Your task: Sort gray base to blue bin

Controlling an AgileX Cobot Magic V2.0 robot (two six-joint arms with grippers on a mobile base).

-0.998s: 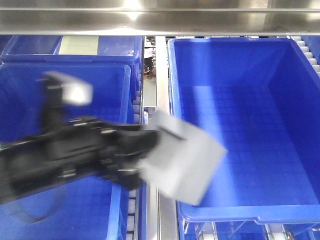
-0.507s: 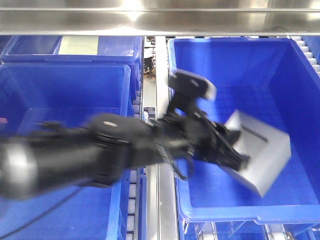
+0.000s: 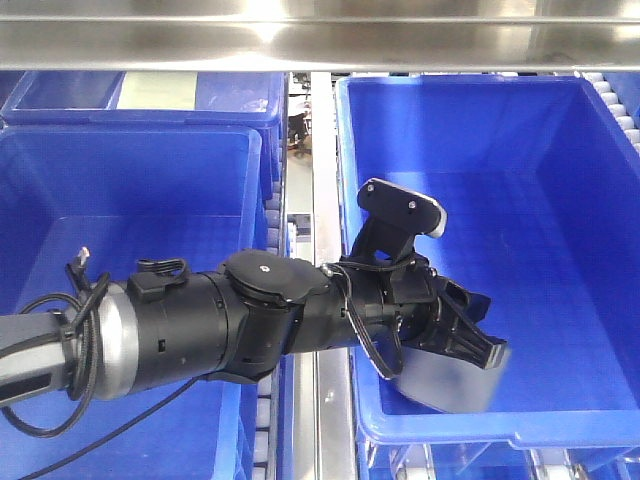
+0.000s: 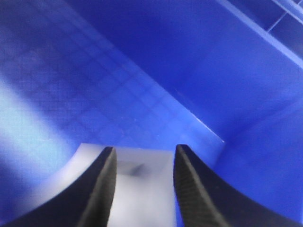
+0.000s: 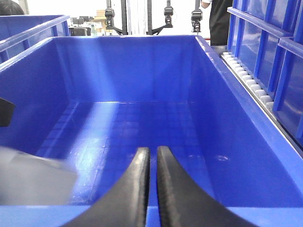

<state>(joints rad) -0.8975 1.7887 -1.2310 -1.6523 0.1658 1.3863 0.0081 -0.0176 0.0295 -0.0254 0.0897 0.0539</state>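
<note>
Blue crates fill my front view under a shiny steel rail, with a strip of white rollers running between them.

I'm seeing the gray base low inside the blue bin, right at its near-left corner, blurred in the front view. The left gripper sits just above it, reaching over the bin's left wall. From the left wrist view the gray base shows between and below the two dark fingers, which stand spread apart; I can't tell for sure whether they touch the block, but it looks loose beneath them, so I call those jaws open. The bin's gridded floor fills everything beyond.

On my right wrist view, the right gripper points into the same blue bin from its near rim, its two fingers almost pressed together with only a thin slit between, holding nothing. The gray base shows as a pale smear at the left edge of that view, against the bin's left wall.

Outward from there, a second crate lies to the left under the black arm, and a loose black cable loops off the arm's silver section.
</note>
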